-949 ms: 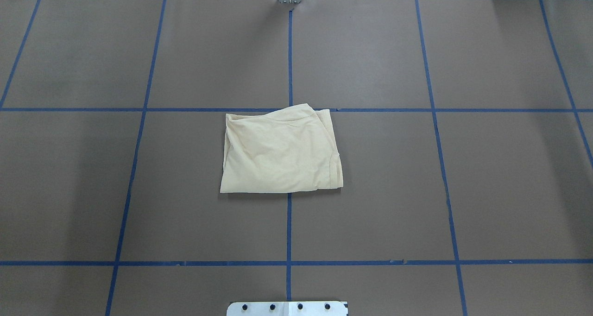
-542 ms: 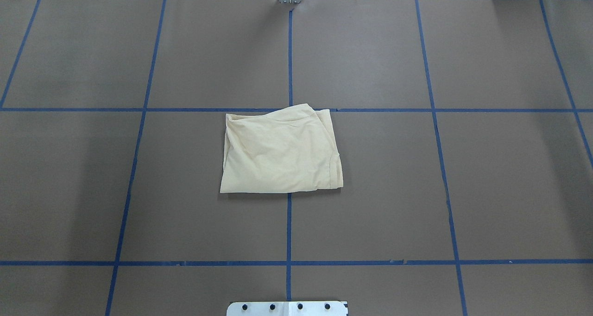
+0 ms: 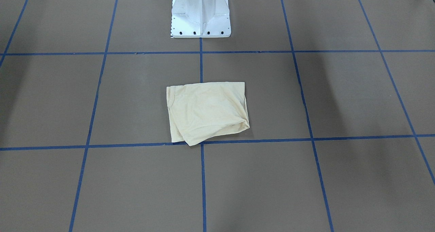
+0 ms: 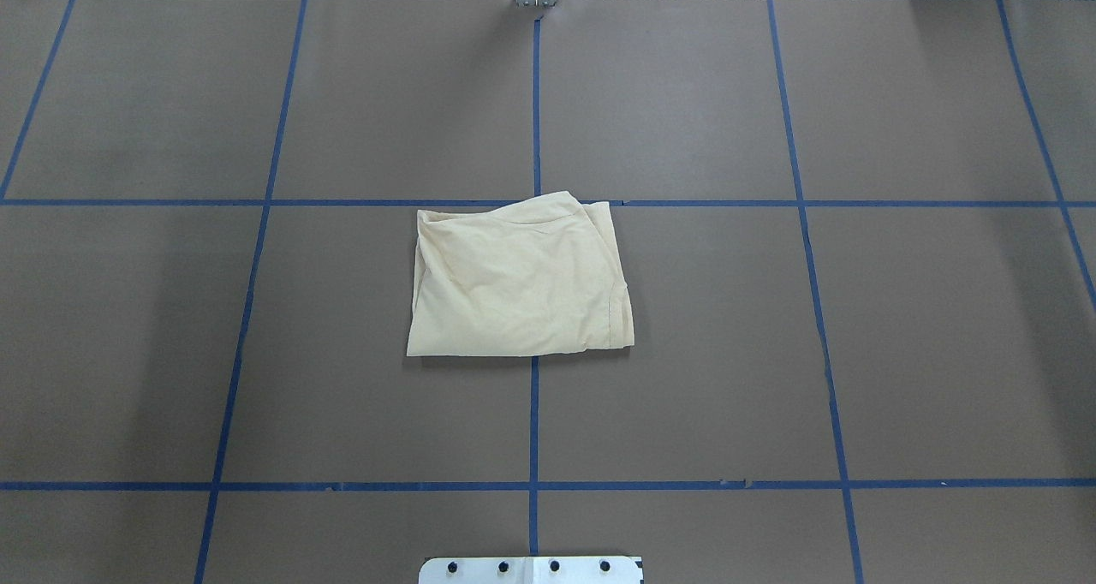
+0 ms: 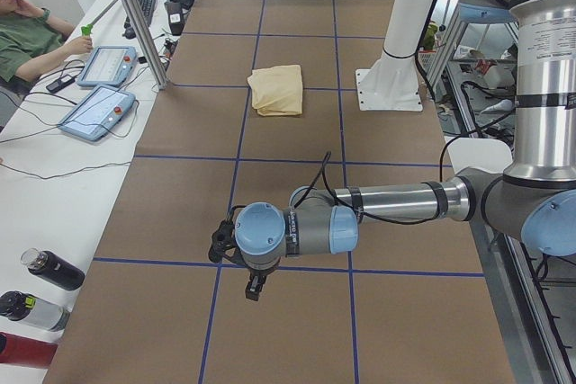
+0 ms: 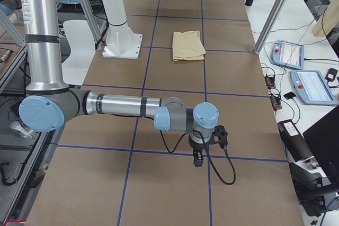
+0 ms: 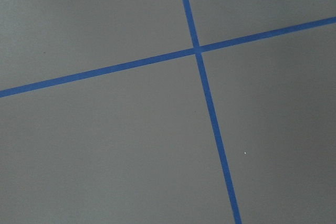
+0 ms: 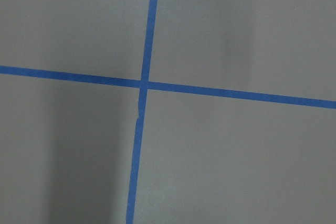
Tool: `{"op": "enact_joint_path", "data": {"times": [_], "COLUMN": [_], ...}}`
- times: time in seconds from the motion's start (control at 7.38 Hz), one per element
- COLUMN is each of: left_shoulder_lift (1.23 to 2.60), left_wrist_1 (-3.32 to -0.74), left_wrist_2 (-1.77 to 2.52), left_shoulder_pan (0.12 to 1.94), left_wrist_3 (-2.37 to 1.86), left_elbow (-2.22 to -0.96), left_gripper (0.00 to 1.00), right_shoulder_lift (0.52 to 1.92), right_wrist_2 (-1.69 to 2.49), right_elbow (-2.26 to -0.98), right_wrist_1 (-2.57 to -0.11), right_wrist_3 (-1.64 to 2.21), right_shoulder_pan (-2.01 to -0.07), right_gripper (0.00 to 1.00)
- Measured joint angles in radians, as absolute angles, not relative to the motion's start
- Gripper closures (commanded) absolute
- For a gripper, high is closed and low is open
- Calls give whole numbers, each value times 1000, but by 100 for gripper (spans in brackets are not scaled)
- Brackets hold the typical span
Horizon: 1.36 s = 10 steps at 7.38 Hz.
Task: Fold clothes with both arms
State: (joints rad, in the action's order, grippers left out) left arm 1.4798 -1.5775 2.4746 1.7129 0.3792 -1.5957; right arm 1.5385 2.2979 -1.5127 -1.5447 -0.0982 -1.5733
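The pale cream-yellow T-shirt (image 4: 521,280) lies folded into a small rectangle at the table's middle, print and neck label hidden. It also shows in the front-facing view (image 3: 207,111) and both side views (image 5: 276,89) (image 6: 188,45). My left gripper (image 5: 253,292) hangs over the table's left end, far from the shirt. My right gripper (image 6: 198,160) hangs over the right end, equally far. Both show only in the side views, so I cannot tell whether they are open or shut. Both wrist views show only brown table and blue tape.
The white pedestal base (image 3: 200,11) stands behind the shirt. An operator (image 5: 27,38) sits by teach pendants (image 5: 97,110) on the white side bench, with bottles (image 5: 40,269) near its end. A metal post (image 5: 135,15) stands at the table's far edge.
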Motion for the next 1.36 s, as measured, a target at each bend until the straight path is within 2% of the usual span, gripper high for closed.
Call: {"op": "enact_joint_path", "data": {"times": [1.36], "left_shoulder_lift": [1457], "left_wrist_1": [-1621], "left_wrist_2": [2451], "left_shoulder_pan": [1727], "left_wrist_3": [379], "left_elbow": [-1603], "left_gripper": [0], "right_shoulder_lift": [1548], "right_wrist_2": [2297], "right_elbow": [-1541], "right_wrist_1": [-1545], "right_wrist_3": [-64], "right_shoulder_pan": [-1574], "right_gripper": [0]}}
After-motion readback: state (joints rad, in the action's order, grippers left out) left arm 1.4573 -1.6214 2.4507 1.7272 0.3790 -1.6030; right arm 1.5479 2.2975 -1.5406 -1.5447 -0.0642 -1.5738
